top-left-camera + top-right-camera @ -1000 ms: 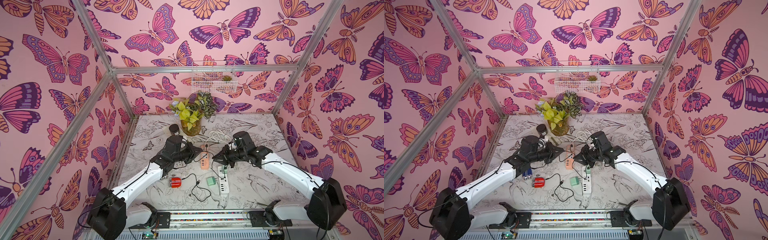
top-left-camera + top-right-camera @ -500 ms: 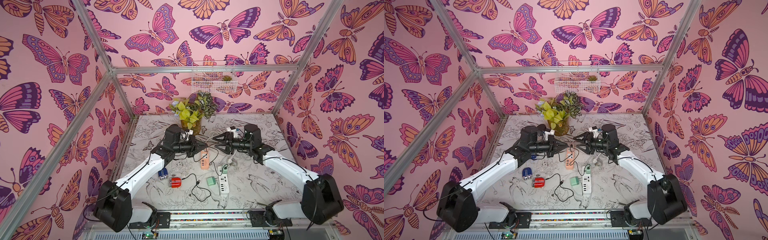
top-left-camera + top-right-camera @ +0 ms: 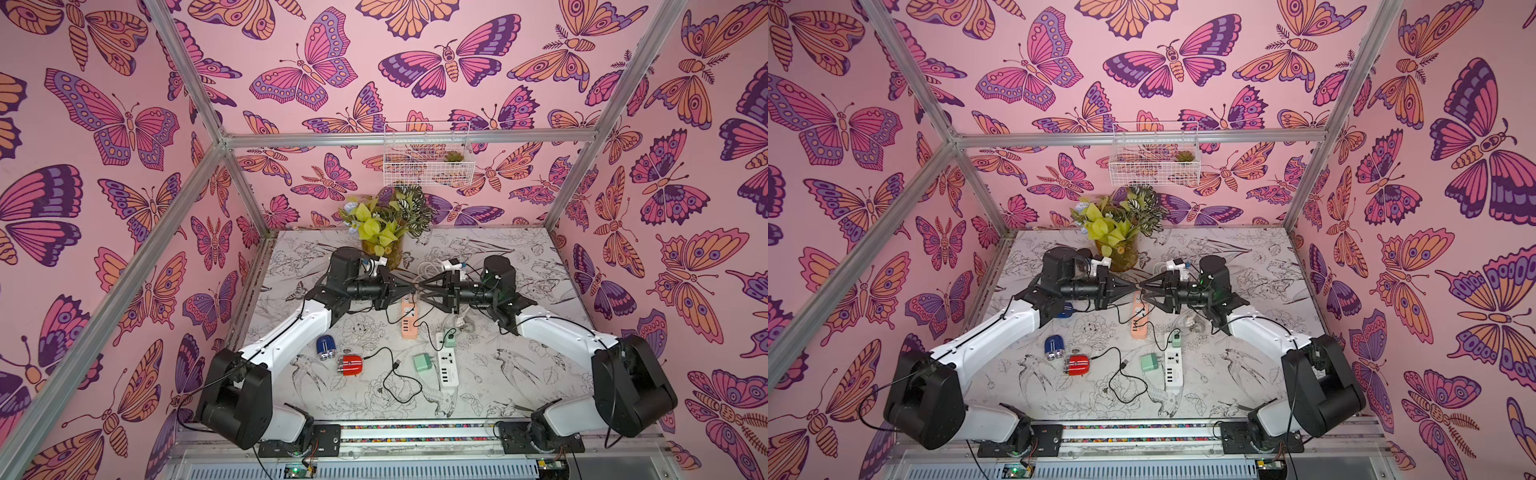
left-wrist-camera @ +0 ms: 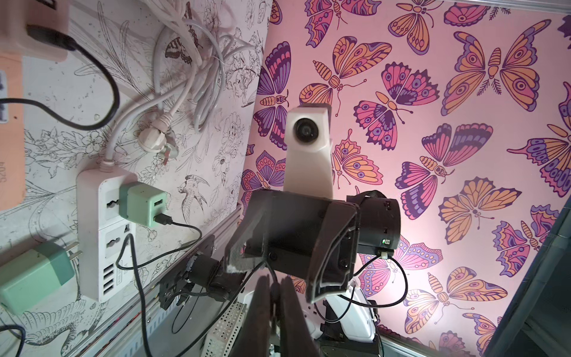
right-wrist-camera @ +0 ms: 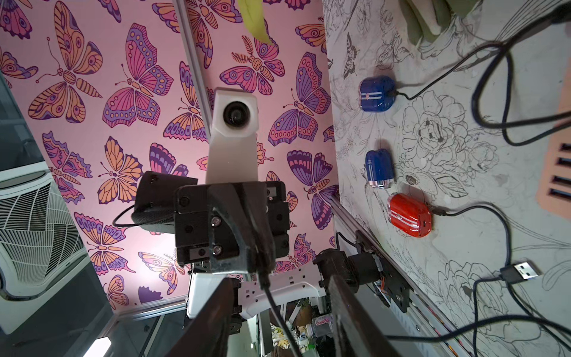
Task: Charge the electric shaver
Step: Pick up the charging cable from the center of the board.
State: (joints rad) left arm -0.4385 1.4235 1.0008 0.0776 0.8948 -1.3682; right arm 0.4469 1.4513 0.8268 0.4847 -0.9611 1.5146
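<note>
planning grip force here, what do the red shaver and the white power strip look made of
The red shaver looks like hard glossy plastic: bright highlights run along its rounded shell. The white power strip seems matte moulded plastic: even, dull surface, no glare.

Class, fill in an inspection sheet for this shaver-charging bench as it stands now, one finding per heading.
Surface: table, printed with flower and bird line drawings.
Job's things: red shaver, cable attached; blue shaver beside it; second blue shaver, cable attached; white power strip carrying plugged green adapter.
Clutter: loose green adapter, orange power strip, plant vase.
Grippers: left tool shut on black cable; right tool open, tip to tip with it.
Cables: USB plug lying unplugged; white cord bundle near the plant vase.
Surroundings: butterfly walls; wire basket on back wall.
</note>
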